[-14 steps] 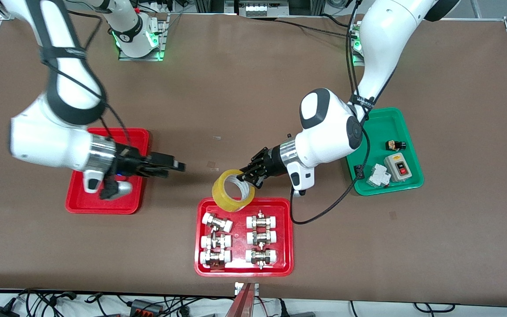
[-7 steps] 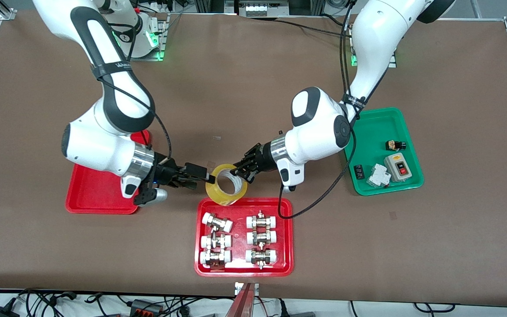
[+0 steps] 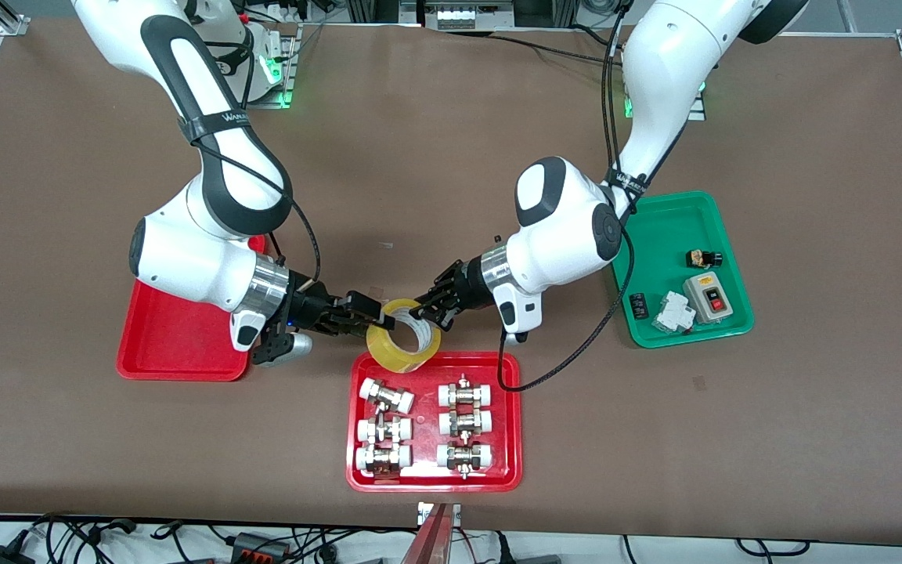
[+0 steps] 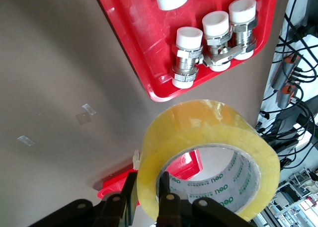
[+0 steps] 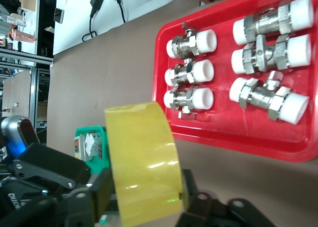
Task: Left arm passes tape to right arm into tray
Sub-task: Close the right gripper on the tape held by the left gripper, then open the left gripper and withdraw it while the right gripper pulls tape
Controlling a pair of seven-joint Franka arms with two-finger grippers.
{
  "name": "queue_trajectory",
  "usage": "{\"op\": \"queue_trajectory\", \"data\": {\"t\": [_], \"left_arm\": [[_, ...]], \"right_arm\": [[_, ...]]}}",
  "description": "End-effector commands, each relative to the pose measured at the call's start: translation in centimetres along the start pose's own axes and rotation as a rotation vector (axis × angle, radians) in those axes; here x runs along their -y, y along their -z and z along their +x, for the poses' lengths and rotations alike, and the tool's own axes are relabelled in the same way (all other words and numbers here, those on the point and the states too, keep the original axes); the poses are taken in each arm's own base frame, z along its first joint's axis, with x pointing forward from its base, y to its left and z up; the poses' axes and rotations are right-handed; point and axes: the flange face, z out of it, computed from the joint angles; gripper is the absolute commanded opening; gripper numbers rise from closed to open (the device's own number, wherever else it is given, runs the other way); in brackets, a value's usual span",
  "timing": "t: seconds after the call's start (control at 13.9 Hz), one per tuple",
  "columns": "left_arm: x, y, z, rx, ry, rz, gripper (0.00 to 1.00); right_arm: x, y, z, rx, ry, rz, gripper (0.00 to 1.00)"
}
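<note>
Left wrist view: tape's [image 4: 208,142] printed core.

bare table [image 3: 435,180] (wide) between arms, fittings tray [image 3: 510,415] under tape [image 3: 402,345]

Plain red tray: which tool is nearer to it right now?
Left. The left tool is at the tape, just off the plain red tray's end. The right tool is at the tape's other edge, farther toward the green tray.
</note>
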Motion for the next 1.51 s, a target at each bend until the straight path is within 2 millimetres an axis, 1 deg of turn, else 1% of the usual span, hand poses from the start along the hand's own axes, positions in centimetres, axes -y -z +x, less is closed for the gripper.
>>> {"op": "queue_trajectory", "data": {"t": [0.0, 0.22, 0.29, 0.36, 0.43, 0.5, 0.65, 0.72, 0.79, 0.86, 0.93, 1.01, 1.08, 1.15, 1.22, 1.29, 1.37, 1.44], "left_arm": [[-0.7, 0.1, -0.8, 0.010, 0.001, -0.025, 0.01], [-0.8, 0.1, -0.7, 0.007, -0.002, -0.025, 0.05], [-0.9, 0.3, -0.6, -0.001, -0.008, -0.027, 0.26], [-1.1, 0.7, -0.8, -0.030, -0.053, -0.021, 0.99], [-1.7, 1.8, -0.7, -0.077, -0.114, -0.021, 1.00], [-3.2, 4.6, 0.1, -0.103, -0.127, -0.050, 1.00], [-5.1, 9.9, 1.5, -0.120, -0.120, -0.066, 1.00], [-5.9, 13.1, 2.6, -0.137, -0.122, -0.056, 1.00], [-6.4, 15.6, 4.4, -0.174, -0.143, -0.035, 1.00], [-6.7, 18.4, 6.0, -0.228, -0.197, -0.011, 1.00], [-6.8, 20.2, 7.3, -0.275, -0.265, 0.025, 1.00], [-6.5, 21.6, 8.0, -0.295, -0.335, 0.083, 1.00], [-5.9, 22.7, 9.1, -0.311, -0.399, 0.158, 1.00], [-5.3, 24.8, 9.8, -0.327, -0.479, 0.249, 1.00], [-4.3, 27.6, 10.9, -0.310, -0.526, 0.346, 1.00], [-2.6, 29.5, 13.0, -0.262, -0.540, 0.460, 1.00], [-1.2, 32.3, 13.9, -0.238, -0.580, 0.587, 1.00], [-0.6, 35.7, 14.7, -0.269, -0.635, 0.703, 1.00]], "right_arm": [[0.6, 0.0, 0.6, -0.017, 0.008, 0.027, 0.00], [0.5, 0.1, 0.6, -0.019, 0.011, 0.025, 0.00], [0.5, 0.1, 0.6, -0.019, 0.013, 0.025, 0.00], [0.5, 0.1, 0.6, -0.019, 0.013, 0.025, 0.00], [0.5, 0.1, 0.6, -0.019, 0.013, 0.025, 0.00], [0.5, 0.1, 0.6, -0.019, 0.013, 0.025, 0.00], [0.6, 0.2, 0.7, -0.021, 0.013, 0.025, 0.00], [0.5, 0.7, 0.9, -0.024, 0.018, 0.024, 0.00], [-0.2, 1.2, 1.2, -0.027, 0.018, 0.018, 0.00], [-1.9, 2.5, 2.0, -0.040, -0.003, 0.013, 0.00], [-2.8, 3.4, 2.2, -0.011, -0.014, 0.023, 0.00], [-4.2, 4.6, 2.5, 0.026, -0.032, 0.035, 0.00], [-6.6, 6.7, 2.9, 0.060, -0.057, 0.050, 0.00], [-8.6, 8.6, 2.9, 0.111, -0.064, 0.075, 0.00], [-11.6, 10.7, 2.8, 0.160, -0.067, 0.096, 0.00], [-14.6, 12.6, 2.5, 0.206, -0.060, 0.095, 0.00], [-17.4, 14.5, 1.9, 0.248, -0.040, 0.092, 0.00], [-20.0, 16.0, 1.3, 0.279, -0.024, 0.109, 0.00]]}}
